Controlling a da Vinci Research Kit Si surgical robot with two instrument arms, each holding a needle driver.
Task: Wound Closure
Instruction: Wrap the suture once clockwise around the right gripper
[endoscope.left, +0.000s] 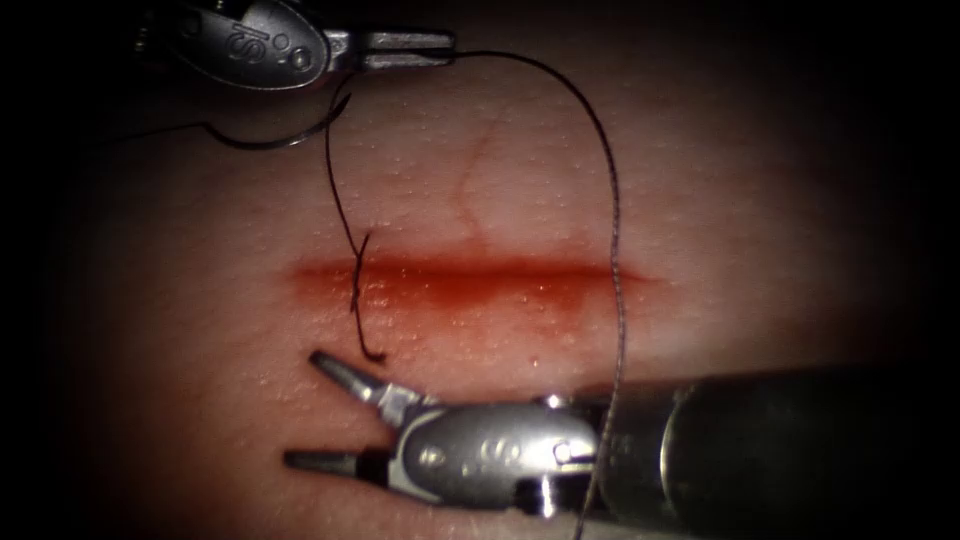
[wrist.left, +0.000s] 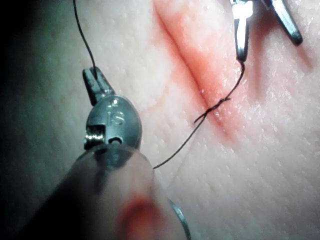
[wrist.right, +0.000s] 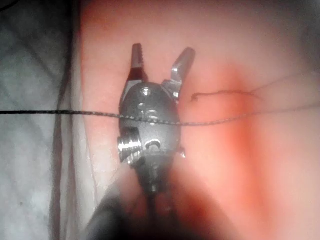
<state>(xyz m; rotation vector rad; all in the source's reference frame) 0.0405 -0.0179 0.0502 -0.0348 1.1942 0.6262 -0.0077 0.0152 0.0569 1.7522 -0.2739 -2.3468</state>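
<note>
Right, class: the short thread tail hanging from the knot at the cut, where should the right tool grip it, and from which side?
I'd grip the thread tail just above its hooked end, coming from the right tool's side: it ends right beside those open, empty jaws. The left tool's shut jaws hold the long thread; the needle lies free on the tissue near it.

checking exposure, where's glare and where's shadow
Endoscope view: light pools on the cut, edges dark; glare on the open, empty right tool. Left wrist view: glare on the left tool, shut on thread; needle lies free on tissue.
</note>
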